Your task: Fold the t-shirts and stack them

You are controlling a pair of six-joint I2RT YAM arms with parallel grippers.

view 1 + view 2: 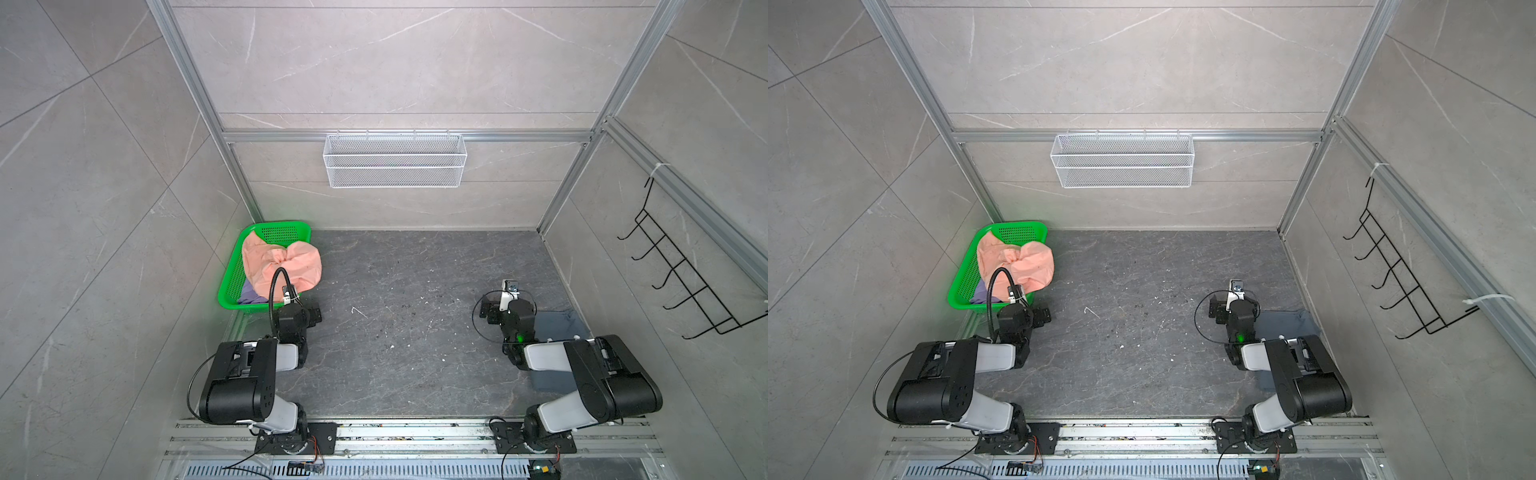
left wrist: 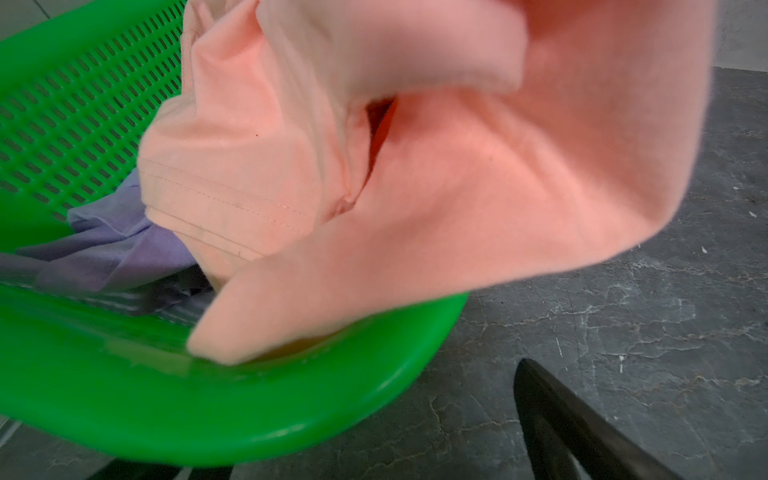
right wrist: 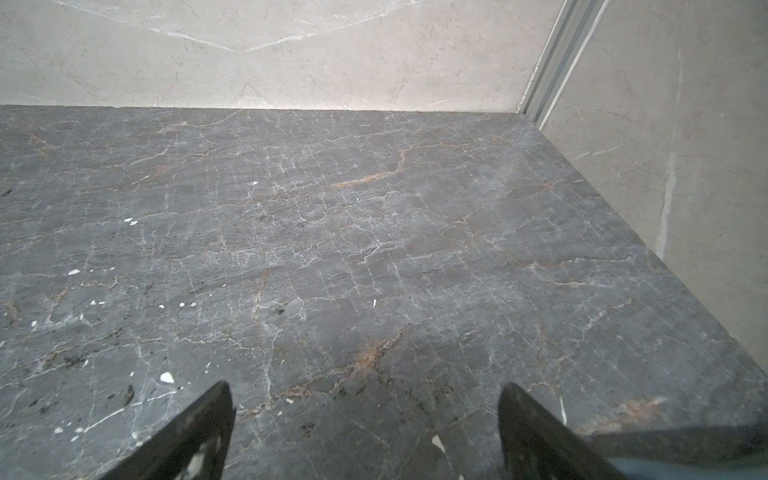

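In both top views a green basket sits at 10 o'clock on the dark stone tabletop. A peach-pink t-shirt lies crumpled in it and spills over the rim on the basket's 3 o'clock side. A lavender t-shirt peeks out beneath at 6 o'clock. A blue-grey t-shirt lies flat at 4 o'clock, partly under the right arm. The left fingers hang just off the basket's 5 o'clock corner. The right fingers hover over bare stone at 3 o'clock. A white tag on the left arm is too small to read.

In the left wrist view the peach-pink cloth looks soft, with a double-stitched hem. Lavender folds lie under it against the basket's perforated wall. The left fingers are spread wide, holding nothing.

In the right wrist view the right fingers stand wide apart and empty over veined stone. A sliver of blue-grey cloth shows beside one of them.
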